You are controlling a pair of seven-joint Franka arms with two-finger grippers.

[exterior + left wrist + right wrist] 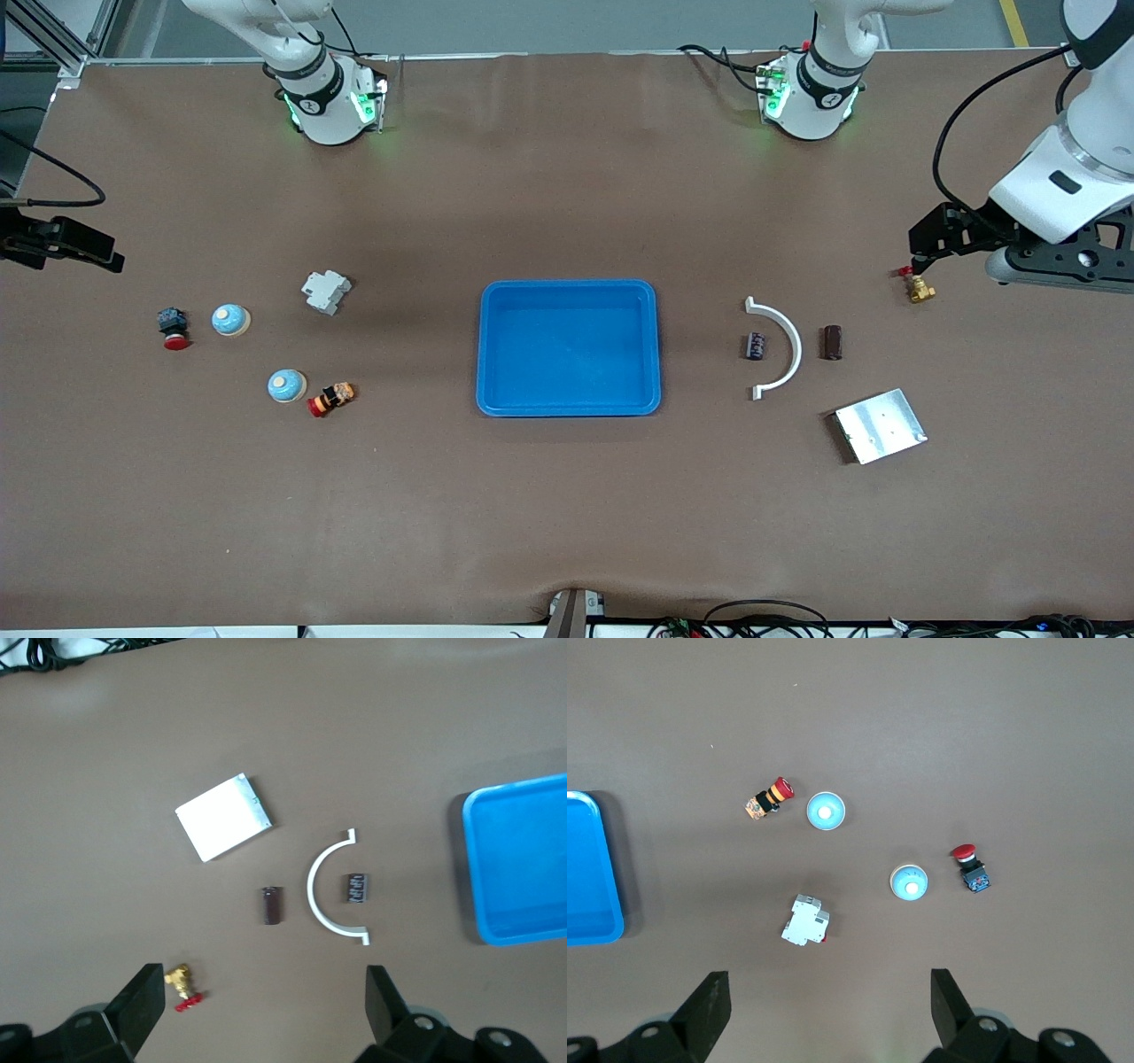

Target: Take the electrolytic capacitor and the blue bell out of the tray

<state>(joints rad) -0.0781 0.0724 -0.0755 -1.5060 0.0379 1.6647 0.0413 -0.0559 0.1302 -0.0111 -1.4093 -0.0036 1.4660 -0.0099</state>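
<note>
Capacitor [755,346] inside white arc [783,347], untouched

The left gripper [921,251] hangs open and empty at its end of the table; the right gripper [828,1005], seemingly raised, is open too.

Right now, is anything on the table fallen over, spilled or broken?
Nothing looks broken or spilled. The blue tray sits square and holds nothing. The two capacitors lie on their sides, and the metal plate lies askew. Both bells stand upright. Left pincer and right pincer are open, holding nothing.
</note>
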